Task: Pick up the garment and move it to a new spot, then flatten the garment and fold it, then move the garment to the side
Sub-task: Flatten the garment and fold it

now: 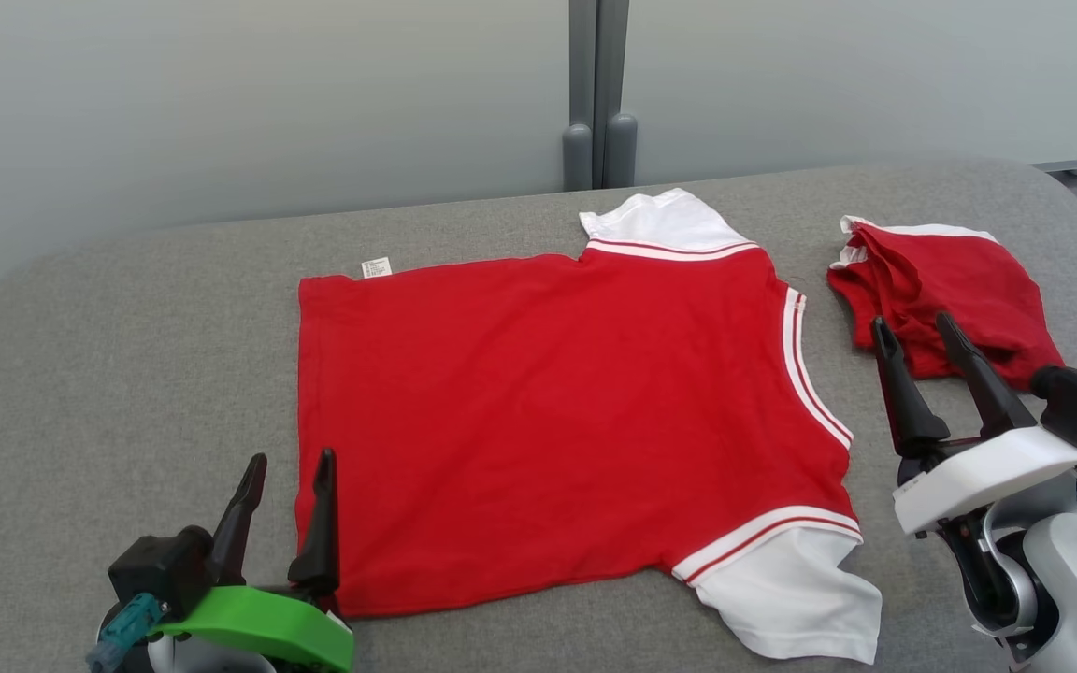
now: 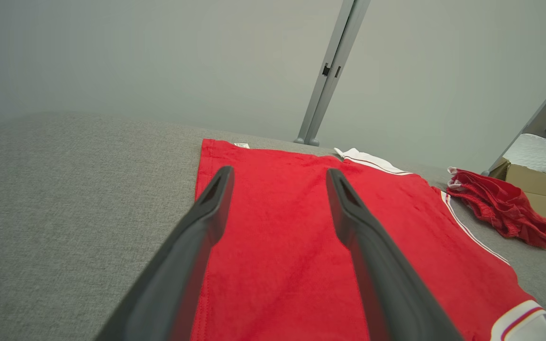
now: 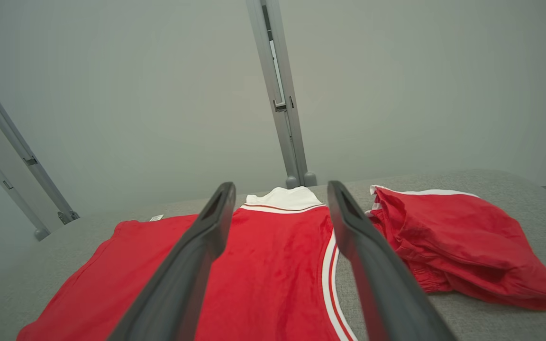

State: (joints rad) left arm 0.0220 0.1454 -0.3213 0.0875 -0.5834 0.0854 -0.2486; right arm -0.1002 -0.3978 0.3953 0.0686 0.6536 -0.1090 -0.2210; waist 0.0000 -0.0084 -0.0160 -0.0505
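On the grey table [image 1: 127, 374] the red shirt [image 1: 548, 421] with white sleeves lies spread flat in the middle, and a smaller crumpled red garment [image 1: 950, 290] lies apart at the far right. The left gripper [image 1: 291, 460] is at the shirt's near left corner and the right gripper [image 1: 912, 322] is at the near edge of the crumpled garment. Both have their jaws wide open and hold nothing.

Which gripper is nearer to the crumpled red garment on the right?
Right. The right gripper is at the near edge of the crumpled red garment; the left gripper is far off, by the flat shirt.
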